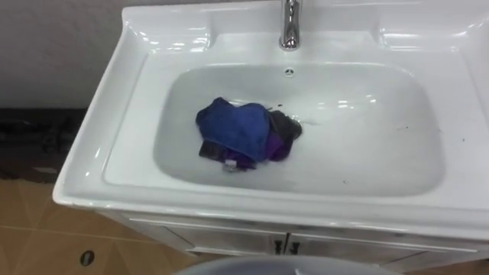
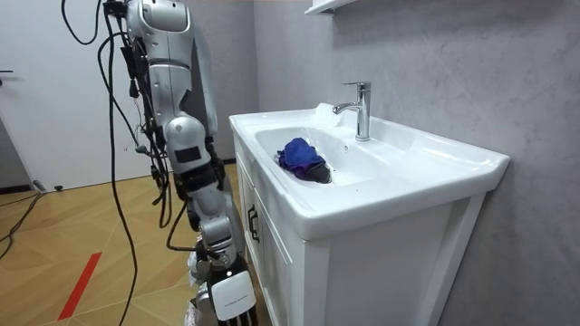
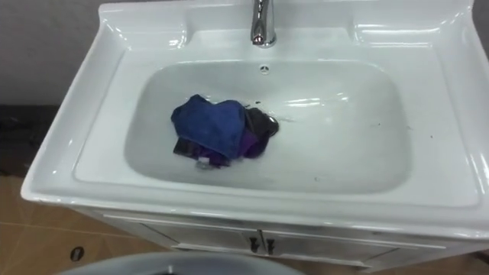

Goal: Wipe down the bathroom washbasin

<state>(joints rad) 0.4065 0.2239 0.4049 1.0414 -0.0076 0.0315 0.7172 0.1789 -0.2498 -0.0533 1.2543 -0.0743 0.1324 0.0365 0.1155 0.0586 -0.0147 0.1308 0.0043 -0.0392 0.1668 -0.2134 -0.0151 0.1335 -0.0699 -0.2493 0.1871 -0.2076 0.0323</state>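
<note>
So the cloth (image 1: pixel 233 130) we're looking at is a bunched-up blue thing with some purple and dark grey poking out on its right side. It sits in the bottom of the basin (image 1: pixel 367 130), a bit left of the middle, and nothing is holding it. The basin is white and glossy, with a few dark specks (image 1: pixel 401 128) on the right part of the bowl. The chrome tap (image 1: pixel 289 27) stands at the back rim, right above the overflow hole. Underneath is a white cabinet (image 2: pixel 272 263) with small dark door handles (image 1: pixel 284 246).

In the room view the robot stands at the cabinet's front, on a wooden floor (image 2: pixel 82 226) with a red strip (image 2: pixel 82 285) on it. Its right hand (image 2: pixel 227 294) hangs low next to the cabinet, well away from the cloth. The fingers are cut off at the edge, so we can't tell if they're curled or loose. The wall (image 2: pixel 453 63) behind the basin is grey.
</note>
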